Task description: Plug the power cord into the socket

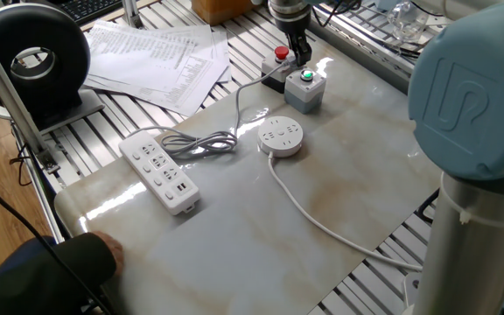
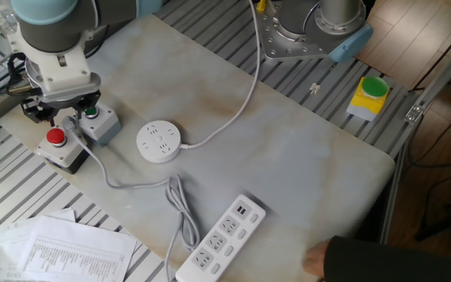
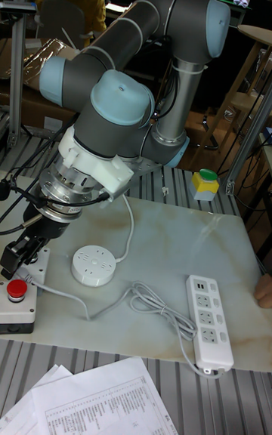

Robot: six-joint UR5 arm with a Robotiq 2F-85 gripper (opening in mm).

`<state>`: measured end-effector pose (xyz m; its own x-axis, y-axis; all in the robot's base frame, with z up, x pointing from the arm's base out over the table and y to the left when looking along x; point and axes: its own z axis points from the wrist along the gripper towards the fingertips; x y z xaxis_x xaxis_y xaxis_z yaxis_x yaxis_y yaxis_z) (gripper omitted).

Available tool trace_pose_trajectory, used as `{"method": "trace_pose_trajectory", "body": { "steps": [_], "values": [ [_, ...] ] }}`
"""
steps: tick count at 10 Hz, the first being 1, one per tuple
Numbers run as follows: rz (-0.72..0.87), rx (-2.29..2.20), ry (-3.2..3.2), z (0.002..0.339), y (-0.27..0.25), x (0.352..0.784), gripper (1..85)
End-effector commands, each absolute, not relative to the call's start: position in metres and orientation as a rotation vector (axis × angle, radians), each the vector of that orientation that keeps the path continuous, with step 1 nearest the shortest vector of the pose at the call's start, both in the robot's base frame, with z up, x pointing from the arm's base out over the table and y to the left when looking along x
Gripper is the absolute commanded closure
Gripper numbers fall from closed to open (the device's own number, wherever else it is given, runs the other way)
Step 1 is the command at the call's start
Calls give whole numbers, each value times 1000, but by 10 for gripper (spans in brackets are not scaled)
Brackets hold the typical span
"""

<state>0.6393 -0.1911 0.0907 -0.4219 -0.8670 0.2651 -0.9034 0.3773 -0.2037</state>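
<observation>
The end effector (image 1: pixel 298 58) hangs low at the far corner of the marbled surface (image 1: pixel 339 166), right over the two grey boxes, one with a green button and one with a red button (image 1: pixel 304 87). From the other fixed view the end effector (image 2: pixel 67 125) sits between the red button (image 2: pixel 55 137) and the green one (image 2: pixel 92 113), its dark fingers close together. The thin light-grey power cord (image 2: pixel 112 178) runs up to that spot and disappears between them, so the fingers appear to be closed on the cord's plug end, though the plug itself is too small and hidden to make out. In the tall fixed view the end effector (image 3: pixel 21 252) points down beside the red button (image 3: pixel 17 288) (the fingertips are dark and blurred there).

The socket (image 1: pixel 281 136), a round white puck with pin holes on top, lies flat near the middle of the surface, just in front of the button boxes and apart from them. Its own thicker white cable (image 1: pixel 322 223) trails off toward the near edge in one fixed view.

The long white power strip (image 1: pixel 158 170) lies near the opposite edge, well apart from the socket. The cord leaves it in a loose looped bundle (image 1: pixel 201 143) between strip and socket, then runs on along the surface toward the button boxes.

Printed papers (image 1: pixel 156 52) lie on the slatted frame beyond the surface.
</observation>
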Motion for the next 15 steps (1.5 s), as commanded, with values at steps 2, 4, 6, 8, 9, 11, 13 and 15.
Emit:
{"method": "trace_pose_trajectory", "body": {
  "steps": [2, 4, 6, 8, 9, 11, 13, 15],
  "values": [
    [466, 1613, -2532, 85, -188, 636, 357],
    [466, 1613, -2532, 85, -187, 636, 367],
    [465, 1615, -2534, 84, -187, 637, 373],
    [462, 1610, -2540, 83, -185, 637, 383],
    [462, 1608, -2541, 83, -184, 638, 387],
    [463, 1611, -2544, 81, -183, 639, 390],
    [461, 1613, -2547, 80, -183, 640, 407],
    [459, 1609, -2550, 80, -183, 640, 437]
  ]
}}
